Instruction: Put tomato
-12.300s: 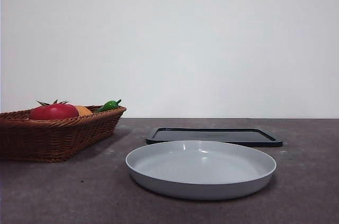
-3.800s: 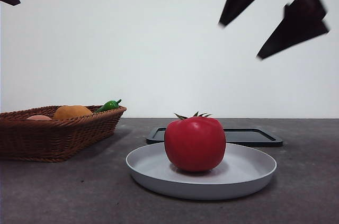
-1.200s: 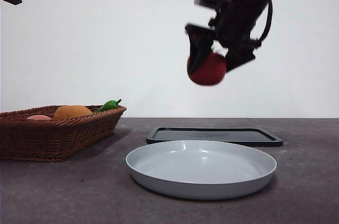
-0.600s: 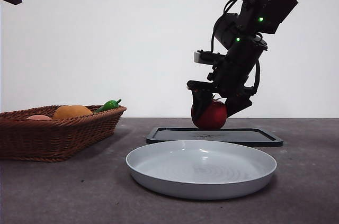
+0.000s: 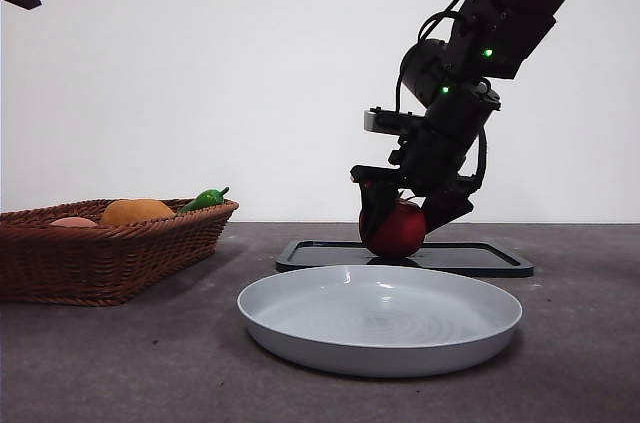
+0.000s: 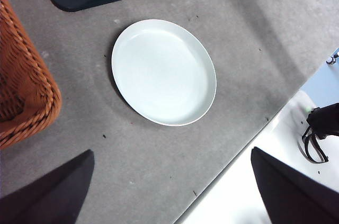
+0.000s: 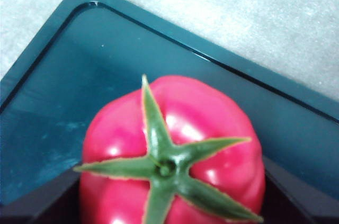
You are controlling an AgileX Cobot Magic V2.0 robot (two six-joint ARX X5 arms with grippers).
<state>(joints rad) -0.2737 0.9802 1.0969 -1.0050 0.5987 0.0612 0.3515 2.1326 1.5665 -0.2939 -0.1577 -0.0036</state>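
Down from mid-air comes the right pincer (image 5: 404,215), clamped on the tomato (image 5: 397,230), now touching or just above the dark tray (image 5: 500,259) toward the table's far edge, so release looks close, left pincer (image 6: 169,192) gaping idle.
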